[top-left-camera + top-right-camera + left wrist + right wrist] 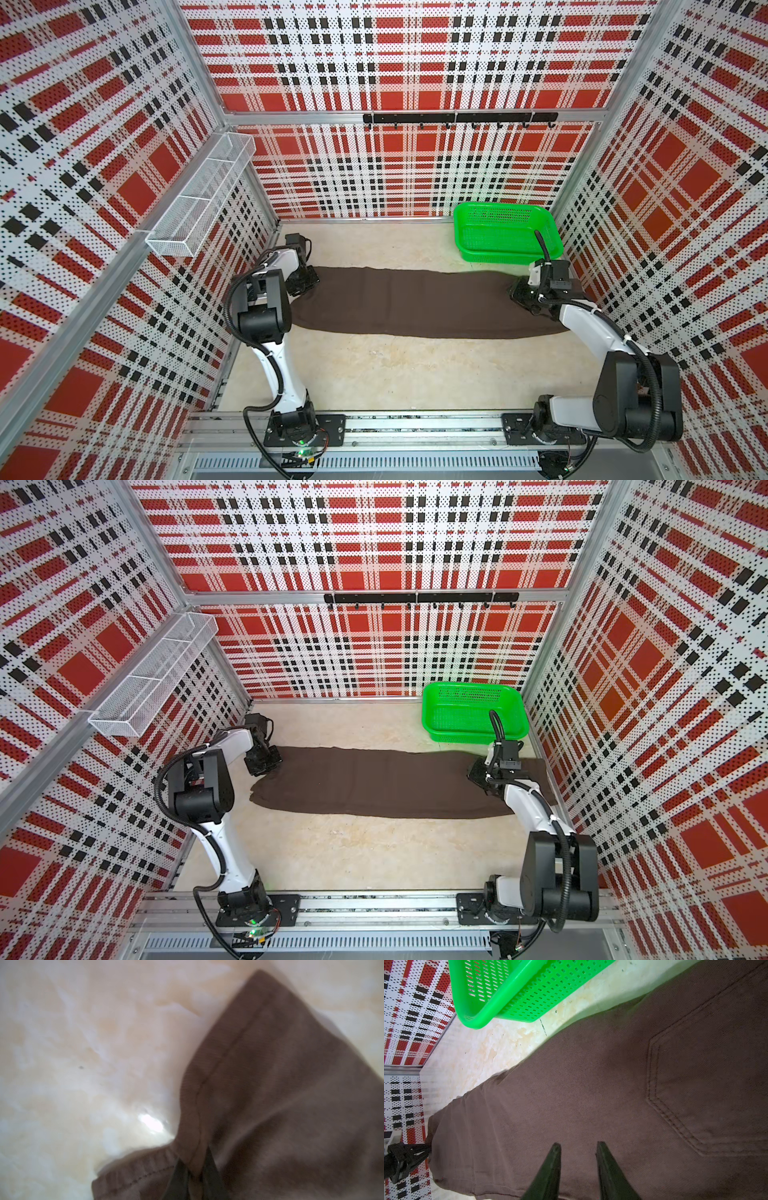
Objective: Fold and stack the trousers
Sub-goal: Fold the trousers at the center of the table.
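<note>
Stretched in one long brown band across the middle of the desk [395, 374]: the trousers [415, 303], already doubled leg on leg by the look of the narrow shape, cuffs toward the left arm, waist toward the right, seen so in both top views. Clamped on the cuff end with the left hand [194, 1155]; in the left wrist view, a stitched hem [199, 1084] pinched between the dark fingers [178, 1178] and tented up off the desk, so likely gripped there to carry that end over. Blurred there, so no telling how many layers caught. Parked over the seat end with the right hand [578, 1144], fingers apart, released, gripping nothing, back pocket [706, 1084] stitching just beside; whether touching the cloth, cannot tell. Probably set there to pin the waist while the cuffs travel, or to wait for its own pinch. Placed in the far right corner, just beyond the waist end and apart from the cloth: a green basket [511, 205], empty as far as shown. Judged early in the task: crosswise folds not yet made, nothing stacked. Worth watching: slippage of a lower layer out of the pinch, and dragging rather than lifting
</note>
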Motion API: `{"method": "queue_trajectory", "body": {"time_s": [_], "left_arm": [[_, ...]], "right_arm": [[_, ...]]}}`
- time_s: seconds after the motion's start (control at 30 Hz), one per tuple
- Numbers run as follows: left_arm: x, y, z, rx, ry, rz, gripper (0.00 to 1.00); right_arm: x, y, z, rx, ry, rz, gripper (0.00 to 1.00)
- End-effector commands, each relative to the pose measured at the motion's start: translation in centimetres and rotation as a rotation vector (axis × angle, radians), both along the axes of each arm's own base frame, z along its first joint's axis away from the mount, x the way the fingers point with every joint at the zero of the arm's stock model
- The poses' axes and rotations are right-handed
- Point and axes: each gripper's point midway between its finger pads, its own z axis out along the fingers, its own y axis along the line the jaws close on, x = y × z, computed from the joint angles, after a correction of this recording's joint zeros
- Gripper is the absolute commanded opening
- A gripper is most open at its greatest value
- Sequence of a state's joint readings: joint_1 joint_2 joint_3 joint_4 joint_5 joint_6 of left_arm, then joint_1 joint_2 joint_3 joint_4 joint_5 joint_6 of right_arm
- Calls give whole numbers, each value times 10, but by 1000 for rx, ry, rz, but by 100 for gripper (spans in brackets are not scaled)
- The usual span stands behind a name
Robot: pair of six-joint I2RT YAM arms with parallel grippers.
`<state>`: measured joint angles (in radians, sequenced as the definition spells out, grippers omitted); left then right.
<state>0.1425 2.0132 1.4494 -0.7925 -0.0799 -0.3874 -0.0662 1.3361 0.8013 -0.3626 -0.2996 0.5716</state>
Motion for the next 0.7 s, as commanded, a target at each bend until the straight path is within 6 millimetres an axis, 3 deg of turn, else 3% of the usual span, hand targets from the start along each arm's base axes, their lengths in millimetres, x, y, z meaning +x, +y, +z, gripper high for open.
{"method": "queue_trajectory", "body": {"time_s": [0.0, 0.37, 0.67], "left_arm": [[2, -1, 40, 5, -65, -36, 0], [-17, 64, 84, 119, -124, 70, 0], [-23, 107, 103, 189, -130, 143, 0]], "right_arm": [[-8, 0, 1, -20, 8, 3, 33], [-19, -7, -7, -49, 41, -33, 34], [-27, -1, -23, -46, 87, -32, 34]]}}
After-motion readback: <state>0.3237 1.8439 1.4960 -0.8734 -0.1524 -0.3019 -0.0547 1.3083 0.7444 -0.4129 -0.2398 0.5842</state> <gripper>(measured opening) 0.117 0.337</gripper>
